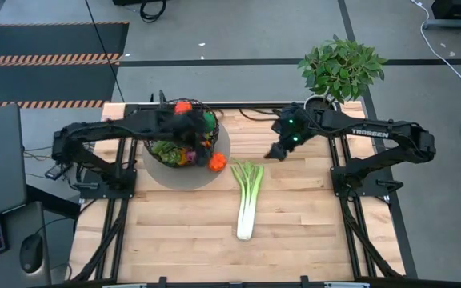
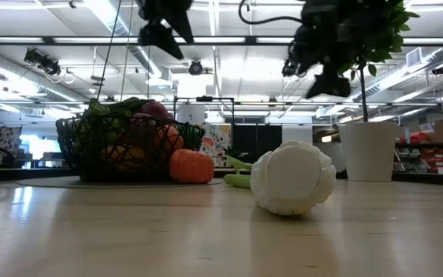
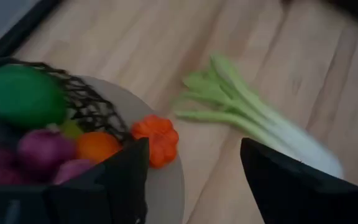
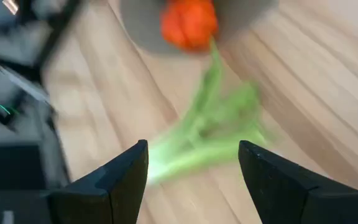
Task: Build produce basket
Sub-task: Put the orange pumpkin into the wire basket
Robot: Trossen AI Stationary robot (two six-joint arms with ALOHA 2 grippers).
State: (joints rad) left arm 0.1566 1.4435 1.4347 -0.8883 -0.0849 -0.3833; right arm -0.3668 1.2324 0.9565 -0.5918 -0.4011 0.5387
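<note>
The leek (image 1: 247, 200) lies flat on the tabletop, near its middle, with the green leaves toward the far edge and the white root end toward the near edge. It looks long, light and rather stiff in the white stalk, while the leaves are thin and would probably bend or slip. The best place to hold it seems to be the thick white stalk, near the middle of its length, so it does not tip when lifted.

Just beside the leaves, an orange pumpkin-like piece (image 1: 217, 162) sits on the round grey mat (image 1: 215, 178), outside the basket (image 1: 179, 142). It looks small, round and ribbed, so it may roll. The basket stands on the mat toward the far left of the tabletop and already holds much produce.

The right gripper (image 1: 277, 151) hangs above the tabletop near the leek's leaves, its fingers parted and holding nothing. The left gripper (image 3: 194, 180) hangs over the basket, also open and empty.

A potted plant (image 1: 338, 70) stands at the far right corner.
</note>
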